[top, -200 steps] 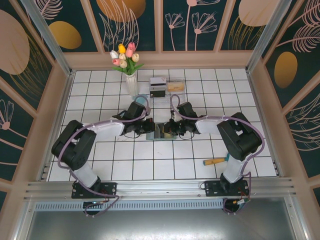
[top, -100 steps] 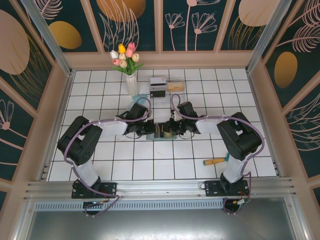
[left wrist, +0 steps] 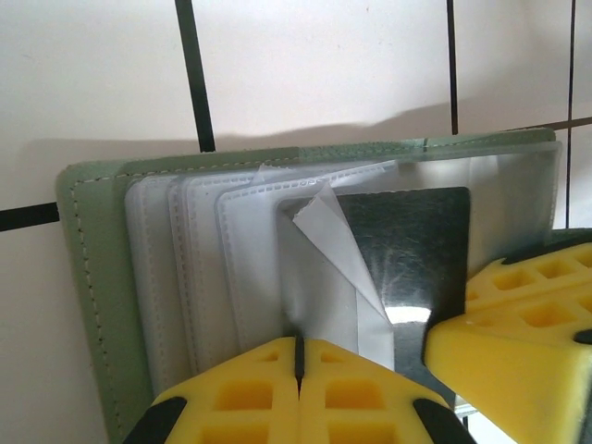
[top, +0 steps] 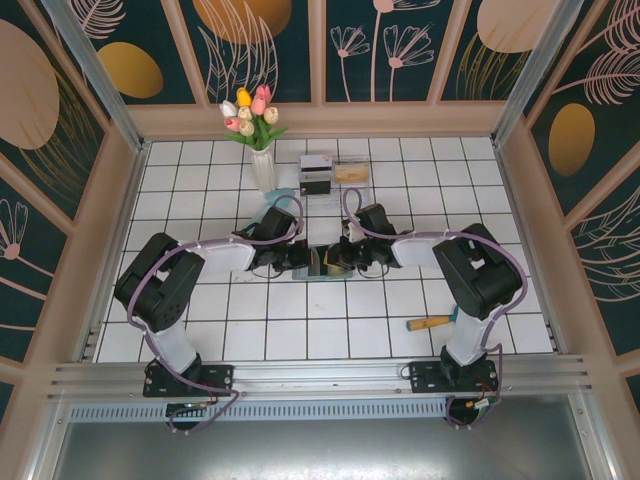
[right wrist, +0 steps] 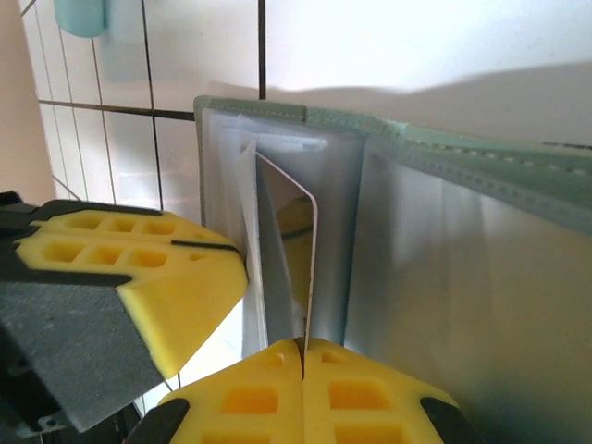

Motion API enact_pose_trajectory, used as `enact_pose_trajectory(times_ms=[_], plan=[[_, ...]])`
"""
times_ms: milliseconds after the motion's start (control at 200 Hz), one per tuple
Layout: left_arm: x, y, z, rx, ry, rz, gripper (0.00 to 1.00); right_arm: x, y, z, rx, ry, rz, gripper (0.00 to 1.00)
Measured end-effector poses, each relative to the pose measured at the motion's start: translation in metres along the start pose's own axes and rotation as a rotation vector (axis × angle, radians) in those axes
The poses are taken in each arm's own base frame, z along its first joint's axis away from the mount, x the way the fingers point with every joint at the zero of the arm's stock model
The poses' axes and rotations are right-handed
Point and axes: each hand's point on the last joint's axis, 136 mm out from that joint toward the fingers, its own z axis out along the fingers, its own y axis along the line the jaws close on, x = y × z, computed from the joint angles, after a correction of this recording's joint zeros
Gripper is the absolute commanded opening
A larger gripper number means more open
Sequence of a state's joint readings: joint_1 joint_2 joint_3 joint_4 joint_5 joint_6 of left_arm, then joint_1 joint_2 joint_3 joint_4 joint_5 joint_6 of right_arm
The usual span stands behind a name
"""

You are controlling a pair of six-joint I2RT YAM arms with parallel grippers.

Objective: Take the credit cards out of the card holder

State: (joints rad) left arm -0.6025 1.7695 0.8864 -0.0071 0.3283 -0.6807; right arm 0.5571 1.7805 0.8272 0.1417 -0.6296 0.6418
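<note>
card holder [left wrist: 88, 277]: sage green | credit card [left wrist: 416, 250]: shiny grey | table [left wrist: 324, 55]: white tiles

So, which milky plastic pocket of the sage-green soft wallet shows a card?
The rightmost pocket in the left wrist view: a shiny dark grey card shows behind its film. The pockets left of it show none.

Black joints [top: 160, 290], white links [top: 215, 258], looping purple cables [top: 345, 205]; left hand [left wrist: 298, 356] and right hand [right wrist: 302, 356] wear yellow, grid-pocketed pads [left wrist: 240, 398].

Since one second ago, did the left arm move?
Yes. In the top view, the left arm's elbow has shifted slightly right, toward the flower vase.
</note>
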Motion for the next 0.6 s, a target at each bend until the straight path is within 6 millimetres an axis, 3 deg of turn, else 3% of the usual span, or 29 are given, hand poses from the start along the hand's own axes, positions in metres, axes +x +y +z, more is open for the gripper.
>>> enact_pose_trajectory(times_ms=[245,430,601], plan=[[0.000,0.001,0.000,-0.004,-0.002,0.006,0.04,-0.009,-0.013,-0.020,0.010,-0.045,0.026,0.04],[0.000,-0.001,-0.001,0.002,0.003,0.008,0.11,-0.006,-0.007,-0.029,-0.012,-0.064,0.011,0.00],[-0.014,-0.016,-0.008,0.018,-0.011,0.019,0.22,-0.014,0.008,-0.064,-0.078,-0.156,-0.027,0.00]])
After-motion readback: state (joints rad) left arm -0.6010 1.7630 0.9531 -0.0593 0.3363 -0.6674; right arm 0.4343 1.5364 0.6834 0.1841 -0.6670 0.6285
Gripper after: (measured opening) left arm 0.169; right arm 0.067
